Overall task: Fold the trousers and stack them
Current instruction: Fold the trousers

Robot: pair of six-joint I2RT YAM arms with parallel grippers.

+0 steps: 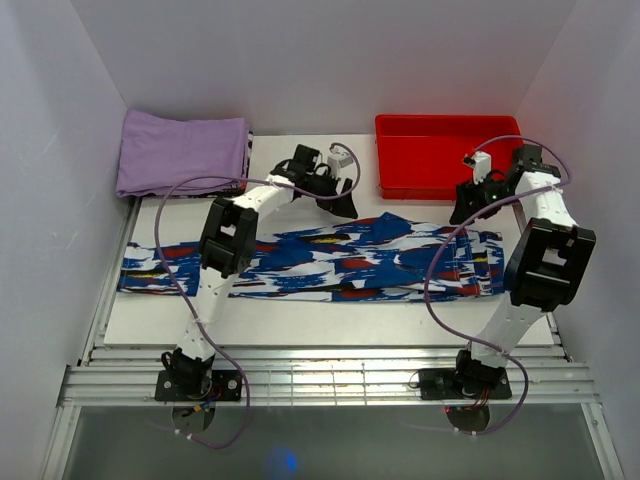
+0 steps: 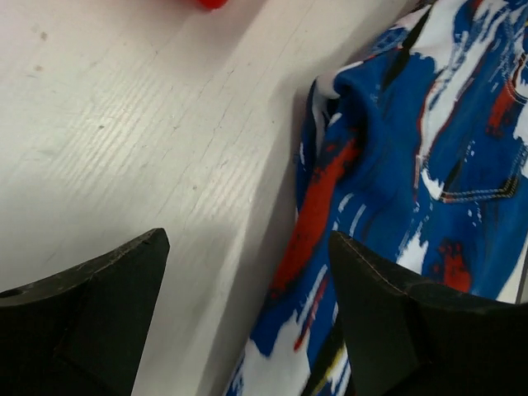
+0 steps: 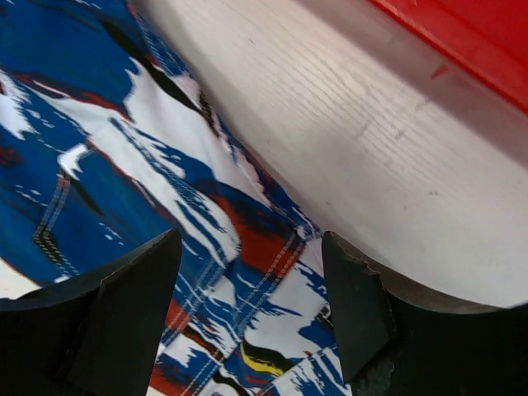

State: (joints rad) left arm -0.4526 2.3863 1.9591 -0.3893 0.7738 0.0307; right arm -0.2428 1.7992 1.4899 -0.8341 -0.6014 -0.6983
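Two arms are over the work, and both claws stand apart with nothing between the fingers. Your trousers [image 1: 320,262] lie flat as one long strip across the table [image 1: 300,325], running from 9 o'clock to 3 o'clock in the top view, with the wider end at 3. The left claw [image 1: 340,205] hangs at the strip's 12 o'clock edge, about mid-length. In its wrist view one finger [image 2: 91,313] is over bare white board and the other is over the print. The cloth edge runs up between them, bunched into a small ridge with a red streak along it. You cannot tell from these views whether the fingertips touch the fabric. The right claw [image 1: 468,208] sits at the same 12 o'clock edge but near the 3 o'clock end, between the trousers and the red bin [image 1: 440,155]. Its wrist view shows one finger [image 3: 115,322] over blue and white print with a stitched seam. The other finger is at the cloth's border, where bare board starts, and the bin wall crosses the 1 o'clock corner. Contact is again not readable. A folded purple cloth [image 1: 180,150] rests in the 10 o'clock corner of the table, well apart from the trousers. The bin stands at 1 o'clock, just beyond the strip's far edge.
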